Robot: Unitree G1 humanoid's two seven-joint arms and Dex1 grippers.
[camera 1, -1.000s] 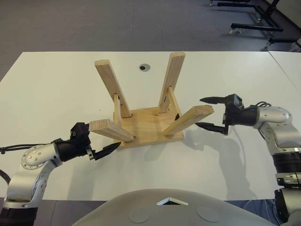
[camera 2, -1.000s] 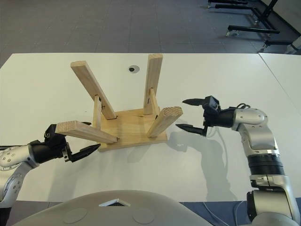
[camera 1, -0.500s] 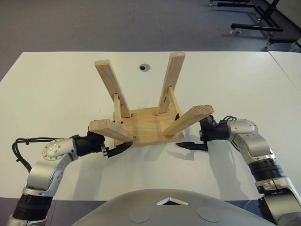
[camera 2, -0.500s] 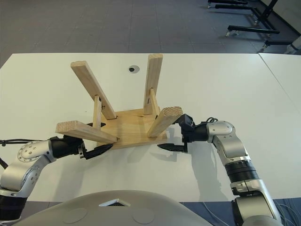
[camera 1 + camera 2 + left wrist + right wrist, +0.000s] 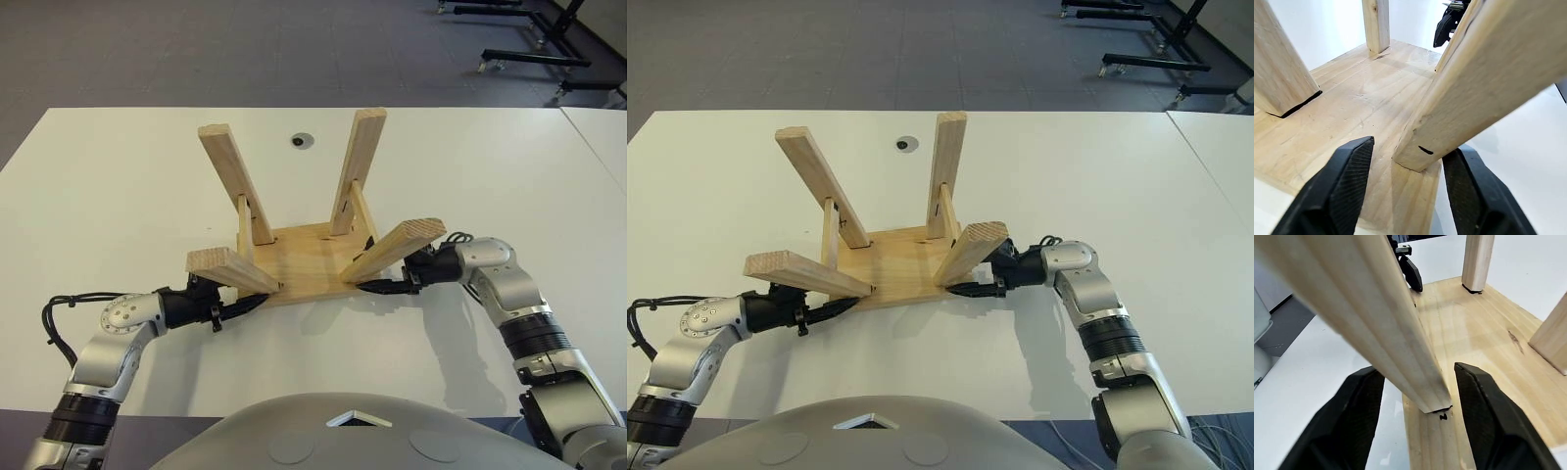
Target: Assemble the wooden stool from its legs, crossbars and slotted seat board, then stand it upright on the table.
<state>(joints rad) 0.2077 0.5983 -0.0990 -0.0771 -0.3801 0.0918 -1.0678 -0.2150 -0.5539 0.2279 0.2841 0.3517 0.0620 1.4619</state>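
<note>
**Jaws apart around both near legs of the upturned stool**

Jaws on both arms stand apart and grip nothing yet. Between the left gripper's [image 5: 1413, 155] fingers [image 5: 1347, 186] sits the base of the near-left leg [image 5: 230, 269], with a clear gap on one side and the other finger close against the wood. The right gripper [image 5: 1420, 377] brackets the base of the near-right leg [image 5: 397, 247] the same way, with daylight on both sides. The seat board [image 5: 309, 264] lies flat on the table [image 5: 118, 176] directly under both sets of jaws. Two far legs [image 5: 233, 181] rise splayed well beyond them.

The stool looks assembled but inverted, so turning it over appears to be what remains.

Risks, as I judge them:
- The legs lean outward, so an off-centre squeeze could lever a leg sideways in its slot.
- If the joints are only pressed in, lifting by two legs may pull them out of the board.
- Uneven lifting between the arms would twist the board and strain the joints.
- Fingertips this low could snag the board's edge or shove it across the smooth table.
</note>
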